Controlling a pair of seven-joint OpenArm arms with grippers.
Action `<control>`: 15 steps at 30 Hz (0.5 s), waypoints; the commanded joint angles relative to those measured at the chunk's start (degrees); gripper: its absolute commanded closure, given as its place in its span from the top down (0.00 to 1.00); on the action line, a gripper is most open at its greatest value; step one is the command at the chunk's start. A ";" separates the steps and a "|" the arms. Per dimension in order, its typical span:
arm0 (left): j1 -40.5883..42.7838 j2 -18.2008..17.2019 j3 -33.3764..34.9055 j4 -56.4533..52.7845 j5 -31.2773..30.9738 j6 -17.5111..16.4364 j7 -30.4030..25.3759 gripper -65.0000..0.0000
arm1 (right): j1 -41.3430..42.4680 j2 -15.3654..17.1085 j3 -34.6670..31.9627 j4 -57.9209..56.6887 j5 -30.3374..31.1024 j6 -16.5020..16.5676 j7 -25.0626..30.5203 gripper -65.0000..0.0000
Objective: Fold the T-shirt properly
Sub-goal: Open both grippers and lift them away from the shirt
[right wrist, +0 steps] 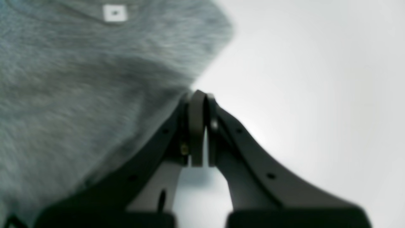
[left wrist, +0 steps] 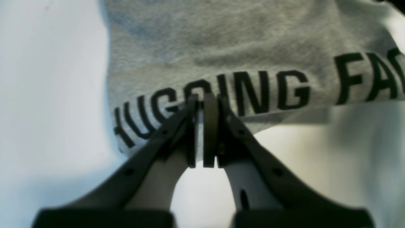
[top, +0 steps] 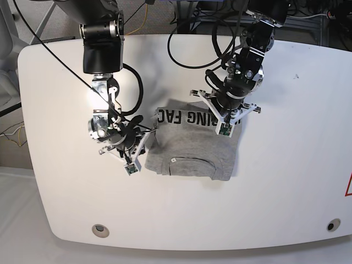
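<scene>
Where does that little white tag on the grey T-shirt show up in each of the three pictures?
Left wrist: not in it; only the lettered edge shows.
Right wrist: white tag at the top left, on grey cloth.
Base: tag low on the T-shirt, near its front edge.
Shared landmark: the black lettering, also in the left wrist view.

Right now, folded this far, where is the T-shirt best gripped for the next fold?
Probably the T-shirt's lettered edge, coming in from the far side: it lies free and straight along the table, where the left gripper already sits shut.
</scene>
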 commanded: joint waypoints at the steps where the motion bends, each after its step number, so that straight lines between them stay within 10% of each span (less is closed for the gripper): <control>1: -0.53 0.14 -0.12 1.81 0.13 -0.01 -0.86 0.03 | 1.01 1.48 0.15 4.80 0.38 0.06 -0.36 0.01; 15: 4.92 3.13 -0.12 6.82 0.13 -0.01 -0.86 0.03 | -7.87 6.85 5.69 22.11 0.47 0.32 -8.27 0.01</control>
